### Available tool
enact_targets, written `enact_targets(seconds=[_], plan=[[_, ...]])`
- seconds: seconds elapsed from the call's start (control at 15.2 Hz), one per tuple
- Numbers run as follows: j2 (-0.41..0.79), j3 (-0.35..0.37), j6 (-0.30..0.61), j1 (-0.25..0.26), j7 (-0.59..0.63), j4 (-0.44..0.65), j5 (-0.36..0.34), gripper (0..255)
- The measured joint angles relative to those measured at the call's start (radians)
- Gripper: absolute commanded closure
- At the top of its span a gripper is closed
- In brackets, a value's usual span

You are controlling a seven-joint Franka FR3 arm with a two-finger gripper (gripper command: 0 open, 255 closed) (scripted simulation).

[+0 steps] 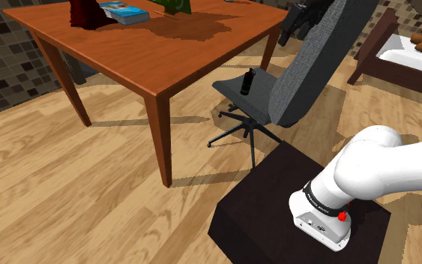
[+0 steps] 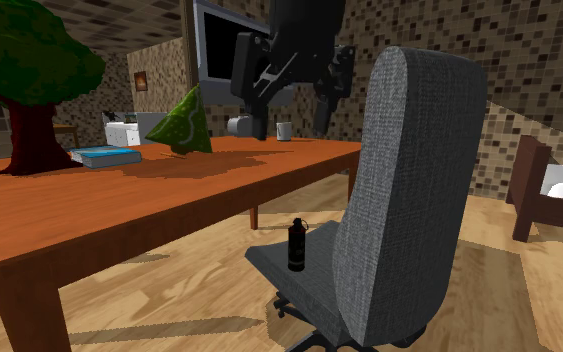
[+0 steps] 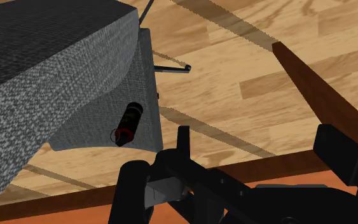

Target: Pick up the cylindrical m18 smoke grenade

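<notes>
The small black cylindrical smoke grenade [image 2: 296, 245] stands upright on the grey fabric office chair [image 2: 409, 200] beside the brown wooden desk [image 2: 169, 210]; the black gripper [image 3: 238, 175] hovers high above, spread wide; I'd descend clear of the backrest, straddling the cylinder squarely.

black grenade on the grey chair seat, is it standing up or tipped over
Upright. The black cylindrical grenade stands on its base on the grey fabric office chair's seat, long axis vertical in the shoulder and second exterior views.
</notes>
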Motion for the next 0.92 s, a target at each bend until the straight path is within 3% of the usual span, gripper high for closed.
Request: enact_targets(seconds=[0.33, 0.92], plan=[[0.061, -0.046, 0.068, 0.001, -0.061, -0.019, -0.026, 0], [0.307, -0.188, 0.253, 0.009, -0.256, 0.011, -0.074, 0]])
